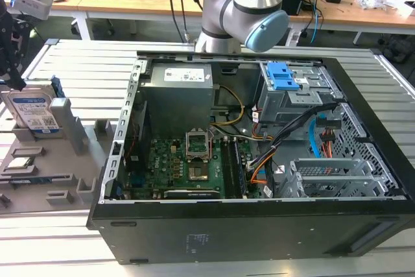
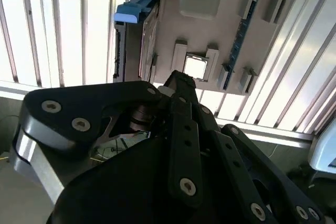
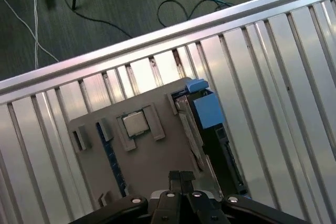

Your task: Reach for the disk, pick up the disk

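Note:
The disk stands on edge in a slot of a grey fixture plate at the exterior view's left, its white-and-blue label facing the camera and a blue bracket around it. My gripper hangs just above the disk's top edge. In the first wrist view the disk shows edge-on with its blue bracket, a short way ahead of my gripper, whose fingers are shut together with nothing between them. The second wrist view has the disk beyond the gripper.
An open black computer case fills the middle of the slatted metal table. The fixture plate also holds a processor chip and a memory stick. Cables lie on the floor past the table edge.

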`<state>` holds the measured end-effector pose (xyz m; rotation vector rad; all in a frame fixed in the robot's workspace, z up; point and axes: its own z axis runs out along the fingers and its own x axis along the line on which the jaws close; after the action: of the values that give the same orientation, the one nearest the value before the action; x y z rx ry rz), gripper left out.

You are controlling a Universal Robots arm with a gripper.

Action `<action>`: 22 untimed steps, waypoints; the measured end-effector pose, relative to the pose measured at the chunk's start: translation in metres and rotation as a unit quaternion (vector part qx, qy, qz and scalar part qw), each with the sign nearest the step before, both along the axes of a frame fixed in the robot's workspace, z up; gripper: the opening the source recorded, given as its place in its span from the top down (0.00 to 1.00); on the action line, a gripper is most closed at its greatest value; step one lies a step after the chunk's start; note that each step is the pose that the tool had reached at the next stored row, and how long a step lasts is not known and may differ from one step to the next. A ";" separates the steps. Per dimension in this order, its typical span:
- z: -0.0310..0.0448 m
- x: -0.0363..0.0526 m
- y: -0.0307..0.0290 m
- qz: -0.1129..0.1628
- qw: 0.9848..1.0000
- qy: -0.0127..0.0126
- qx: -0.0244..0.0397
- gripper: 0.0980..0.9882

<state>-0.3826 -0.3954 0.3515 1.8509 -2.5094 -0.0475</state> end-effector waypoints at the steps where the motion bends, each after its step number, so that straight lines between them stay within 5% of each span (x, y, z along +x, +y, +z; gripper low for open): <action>1: 0.0000 0.0000 0.0001 0.012 1.000 0.000 0.000 0.99; 11: 0.0000 0.0000 0.0001 0.083 0.997 0.000 0.000 0.99; 22: 0.0000 0.0000 0.0001 0.156 0.988 0.000 0.000 0.99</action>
<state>-0.3827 -0.3954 0.3515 2.2169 -2.1866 -0.0412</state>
